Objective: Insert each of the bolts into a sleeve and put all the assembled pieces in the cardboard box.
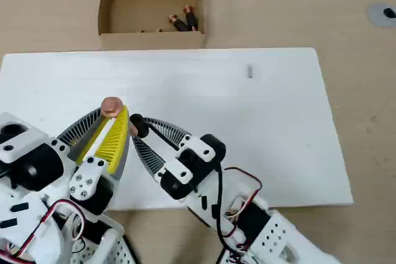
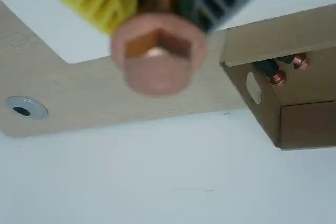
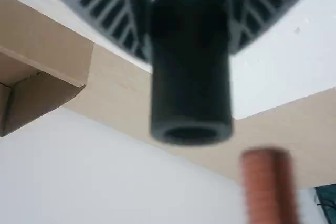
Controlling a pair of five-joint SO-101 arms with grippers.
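The left gripper (image 1: 115, 115) is clamped on a copper-coloured hex-head metal bolt (image 1: 111, 106), held between its yellow and grey fingers above the near-left part of the white rectangular board (image 1: 247, 128). Just beside it, the right gripper (image 1: 140, 125) is closed around a black cylindrical sleeve (image 1: 137, 126). The bolt's threaded shank sits near the sleeve's open end, not inside it. The board's right side lies mostly open, with a small grey item towards the far edge. Beyond the far edge, on the wooden table (image 1: 359, 91), stands the brown open-topped cardboard box (image 1: 151, 40), with copper-headed assembled pieces (image 1: 184, 20) by its right wall
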